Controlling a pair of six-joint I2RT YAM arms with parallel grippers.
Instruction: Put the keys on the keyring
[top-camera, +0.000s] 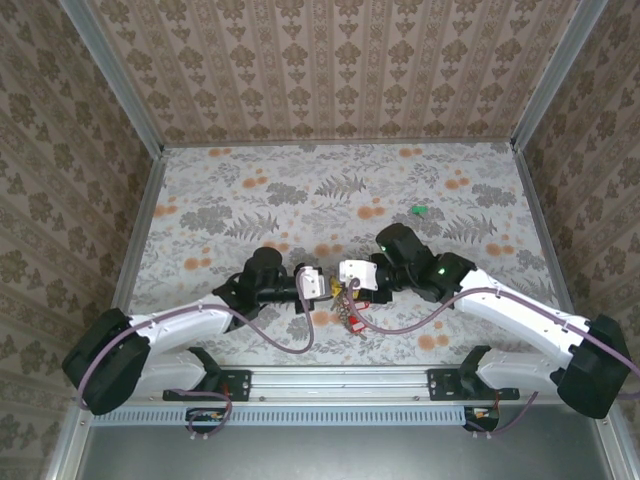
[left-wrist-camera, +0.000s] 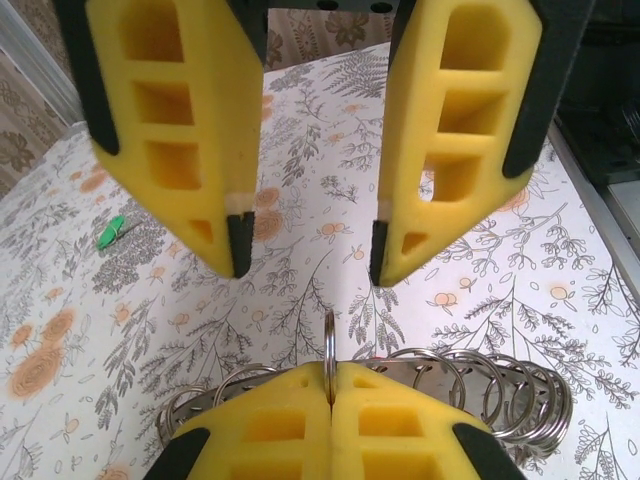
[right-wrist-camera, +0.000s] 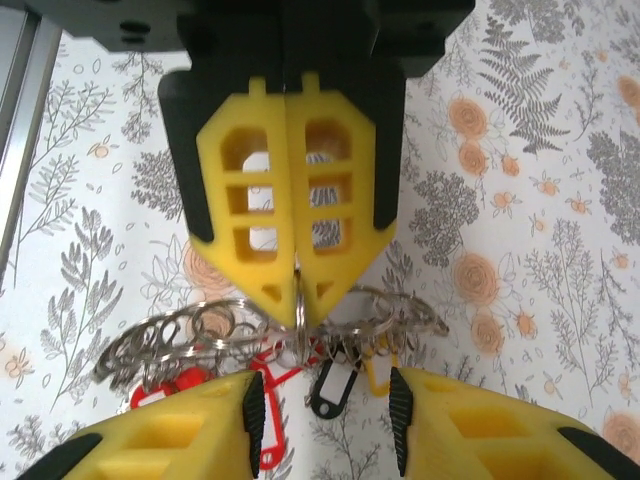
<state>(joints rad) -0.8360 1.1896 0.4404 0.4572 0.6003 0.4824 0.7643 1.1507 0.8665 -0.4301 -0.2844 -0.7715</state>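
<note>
**Ring pinched in left, right standing open**

Keyring (left-wrist-camera: 329, 345) — a thin bright wire loop, upright and edge-on, poking up out of the left gripper (left-wrist-camera: 330, 372). That gripper's yellow foam pads are pressed flat together on the loop's lower arc. It sits near front-centre of the table, between the two arms. Holding it edge-up leaves the free arc exposed to the other arm, by my read. Behind it a run of more split rings (left-wrist-camera: 480, 385) overlaps like a coil, hanging above the cloth. Can't tell whether the pinched loop links into them.

Keys (top-camera: 350, 318) are bunched just under the pinch point. They carry flat glossy plastic tags, some red tags (right-wrist-camera: 165, 390) and one black tag (right-wrist-camera: 330, 388). One green key (top-camera: 418, 210) lies well apart, far right of the table.

Right gripper (right-wrist-camera: 322, 395) faces the left one nose to nose, jaws apart, nothing between them — the loop lines up with its gap. Probably staged to take or spread the ring.

Tablecloth (top-camera: 300, 190): matte floral print, grey ferns, orange blooms.
</note>
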